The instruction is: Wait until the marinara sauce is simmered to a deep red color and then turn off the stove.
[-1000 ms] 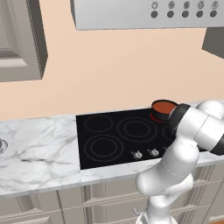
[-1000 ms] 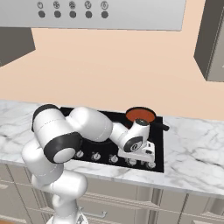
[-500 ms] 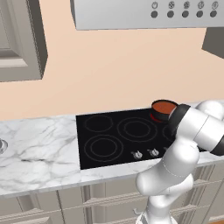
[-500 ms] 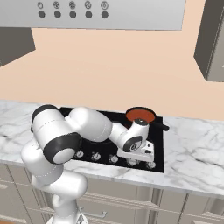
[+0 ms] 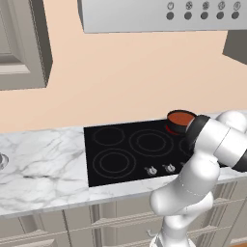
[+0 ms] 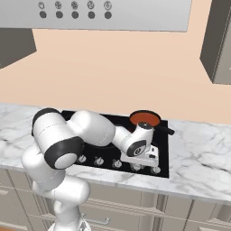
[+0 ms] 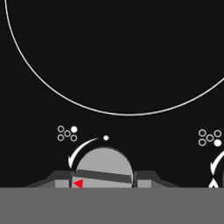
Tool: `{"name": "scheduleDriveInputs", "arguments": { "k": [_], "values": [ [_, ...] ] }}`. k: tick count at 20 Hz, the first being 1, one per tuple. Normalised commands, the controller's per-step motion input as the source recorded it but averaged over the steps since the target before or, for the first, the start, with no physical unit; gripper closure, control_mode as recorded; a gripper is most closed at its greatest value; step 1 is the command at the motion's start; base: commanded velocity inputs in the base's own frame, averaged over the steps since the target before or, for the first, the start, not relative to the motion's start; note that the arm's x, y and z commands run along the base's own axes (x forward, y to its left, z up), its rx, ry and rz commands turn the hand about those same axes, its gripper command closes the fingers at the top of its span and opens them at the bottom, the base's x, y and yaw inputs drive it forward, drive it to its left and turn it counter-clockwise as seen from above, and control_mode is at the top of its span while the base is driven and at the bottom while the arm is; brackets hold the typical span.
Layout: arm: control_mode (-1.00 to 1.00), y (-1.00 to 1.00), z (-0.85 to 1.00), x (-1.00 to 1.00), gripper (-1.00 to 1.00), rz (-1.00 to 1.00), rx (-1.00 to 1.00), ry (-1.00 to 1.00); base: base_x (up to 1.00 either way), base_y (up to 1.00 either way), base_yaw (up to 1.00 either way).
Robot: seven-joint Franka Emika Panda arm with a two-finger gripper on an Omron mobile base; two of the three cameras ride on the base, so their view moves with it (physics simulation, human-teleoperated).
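Jaws clamp a silver knob (image 7: 104,168) on the stove (image 5: 120,154), marinara sauce (image 6: 145,118) behind.

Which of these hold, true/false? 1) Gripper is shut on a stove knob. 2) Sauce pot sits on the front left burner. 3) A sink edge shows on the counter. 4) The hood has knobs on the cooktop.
1) True: the gripper is closed on a silver knob of the stove.
2) False: the marinara sauce sits in its pot at the back right.
3) True: sink, far left.
4) False: the hood carries dark round buttons, above the stove.
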Motion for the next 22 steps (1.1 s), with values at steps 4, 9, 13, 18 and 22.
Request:
{"name": "scheduleDriveInputs", "arguments": {
  "k": [4, 9, 13, 18, 22],
  "values": [
    [-1.0, 0.0, 0.0, 0.0, 1.0, 0.0, 0.0, 0.0, 0.0, 0.0, 0.0],
    [-1.0, 0.0, 0.0, 0.0, 1.0, 0.0, 0.0, 0.0, 0.0, 0.0, 0.0],
    [-1.0, 0.0, 0.0, 0.0, 1.0, 0.0, 0.0, 0.0, 0.0, 0.0, 0.0],
    [-1.0, 0.0, 0.0, 0.0, 1.0, 0.0, 0.0, 0.0, 0.0, 0.0, 0.0],
    [-1.0, 0.0, 0.0, 0.0, 1.0, 0.0, 0.0, 0.0, 0.0, 0.0, 0.0]
  ]
}}
